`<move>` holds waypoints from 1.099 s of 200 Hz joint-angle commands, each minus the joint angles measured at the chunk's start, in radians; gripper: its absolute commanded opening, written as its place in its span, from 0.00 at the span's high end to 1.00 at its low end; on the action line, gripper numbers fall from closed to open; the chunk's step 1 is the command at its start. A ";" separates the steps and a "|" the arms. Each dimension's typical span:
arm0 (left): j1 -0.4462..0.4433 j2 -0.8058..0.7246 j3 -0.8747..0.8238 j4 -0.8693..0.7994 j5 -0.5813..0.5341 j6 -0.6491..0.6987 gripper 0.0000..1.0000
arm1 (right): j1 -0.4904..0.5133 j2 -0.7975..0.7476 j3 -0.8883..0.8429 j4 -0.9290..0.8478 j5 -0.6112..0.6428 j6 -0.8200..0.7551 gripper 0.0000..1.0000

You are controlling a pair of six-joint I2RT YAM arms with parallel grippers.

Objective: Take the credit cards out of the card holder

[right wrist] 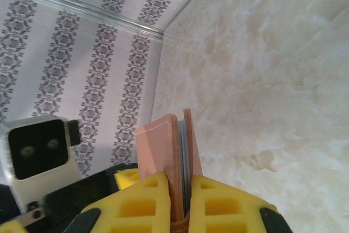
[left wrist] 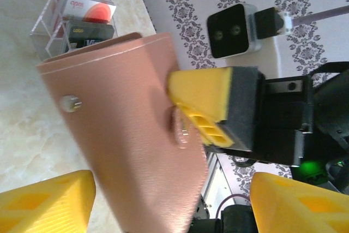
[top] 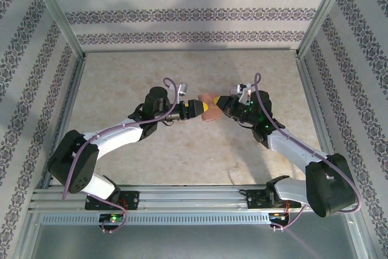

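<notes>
- Right wrist: right claw clamps card holder edge-on, long axis pointing straight out from the fingers, flaps slightly parted.
- Left wrist: left claw spread wide; clear box holds credit cards.

arms white-black | cables purple | tool pads yellow | LED seemingly green

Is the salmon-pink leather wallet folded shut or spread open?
Folded shut: the right gripper pinches the wallet, both flaps together, grey pocket edges between.
</notes>
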 commanded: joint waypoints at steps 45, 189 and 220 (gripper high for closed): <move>0.027 0.011 -0.056 0.128 0.002 -0.060 0.26 | 0.014 -0.025 0.008 0.080 -0.019 0.029 1.00; 0.027 0.061 -0.064 0.237 0.033 -0.100 0.83 | 0.040 -0.060 0.053 -0.162 0.068 -0.130 0.53; 0.027 -0.007 -0.020 -0.027 -0.034 0.069 0.84 | 0.090 -0.151 0.134 -0.497 0.272 -0.302 0.46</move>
